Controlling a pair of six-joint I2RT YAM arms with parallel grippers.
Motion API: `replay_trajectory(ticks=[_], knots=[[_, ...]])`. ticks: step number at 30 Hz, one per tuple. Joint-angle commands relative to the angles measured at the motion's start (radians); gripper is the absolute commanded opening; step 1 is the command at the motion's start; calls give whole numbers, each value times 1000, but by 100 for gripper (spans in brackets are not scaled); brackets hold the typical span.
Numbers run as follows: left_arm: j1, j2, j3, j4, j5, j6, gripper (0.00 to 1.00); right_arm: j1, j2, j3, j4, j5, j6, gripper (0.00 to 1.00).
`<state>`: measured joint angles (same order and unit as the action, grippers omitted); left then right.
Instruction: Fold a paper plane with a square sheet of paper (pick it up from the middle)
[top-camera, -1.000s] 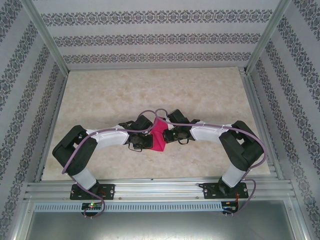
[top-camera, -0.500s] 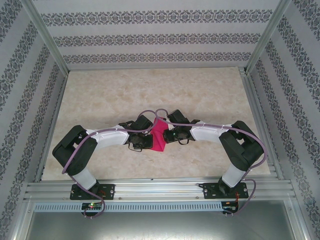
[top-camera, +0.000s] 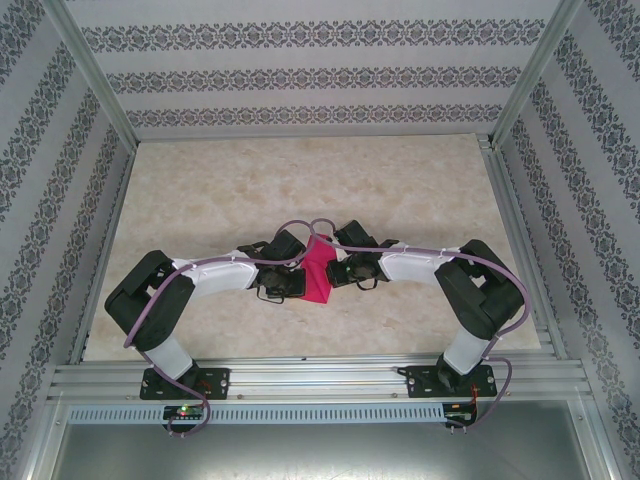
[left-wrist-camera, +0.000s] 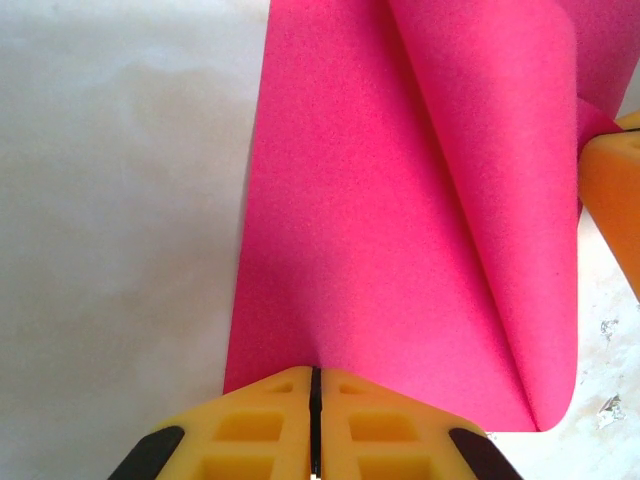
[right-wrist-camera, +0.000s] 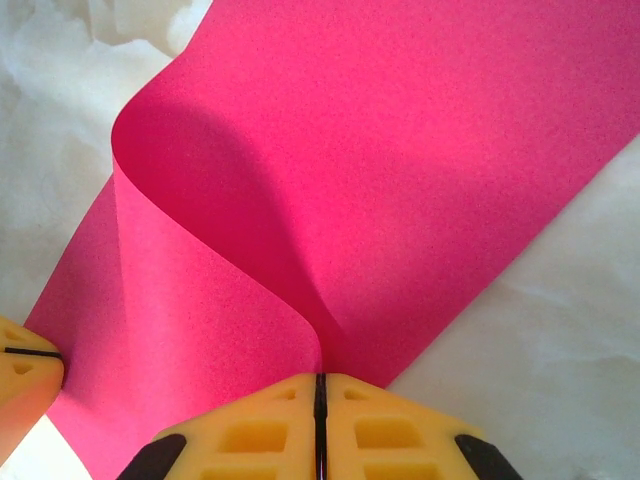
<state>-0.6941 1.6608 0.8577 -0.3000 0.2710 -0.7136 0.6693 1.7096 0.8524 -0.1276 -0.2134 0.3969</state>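
Starting right at the fingertips: got the left pincer (left-wrist-camera: 313, 385) squeezed shut on one edge of the square sheet of paper (left-wrist-camera: 400, 200), jaws pressed together with only the thin pink edge between them. Same deal on the right pincer (right-wrist-camera: 320, 390), pinched closed on the opposite side. Holding the sheet between the two, roughly midway out over the surface (top-camera: 300, 180), bowed into a loose roll instead of a flat fold. No sharp crease anywhere in sight, so probably very early in the folding. Can't tell whether the low part of the curl touches down or floats.

Now the worries, purely guessing. Pulling the pincers apart too hard could rip such thin stuff right at a pinch point, or yank it out of one grip. Pushing them together unevenly could set the first crease slanted or off-centre — and wreck every fold after it. Pressing down on that uncontrolled curl might crumple instead of folding clean. Tight quarters too, with both pincers close together, so easy to bump and lose the alignment. Further out, just pale marbled surface, then patterned walls (top-camera: 300, 80).
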Motion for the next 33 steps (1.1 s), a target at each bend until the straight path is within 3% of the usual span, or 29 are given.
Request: replay_trajectory(ticks=[1, 17, 26, 30, 33], knots=[[-8, 24, 8, -68, -37, 19, 11, 0, -7, -7, -29, 33, 15, 10], [-8, 27, 12, -55, -24, 17, 12, 0, 34, 4, -18, 20, 14, 10], [10, -46, 27, -43, -24, -15, 19, 1, 44, -3, -39, 32, 11, 10], [83, -123, -4, 39, 38, -67, 15, -1, 47, -6, -37, 31, 10, 10], [151, -150, -60, 210, 161, -149, 11, -1, 53, -3, -33, 30, 11, 10]])
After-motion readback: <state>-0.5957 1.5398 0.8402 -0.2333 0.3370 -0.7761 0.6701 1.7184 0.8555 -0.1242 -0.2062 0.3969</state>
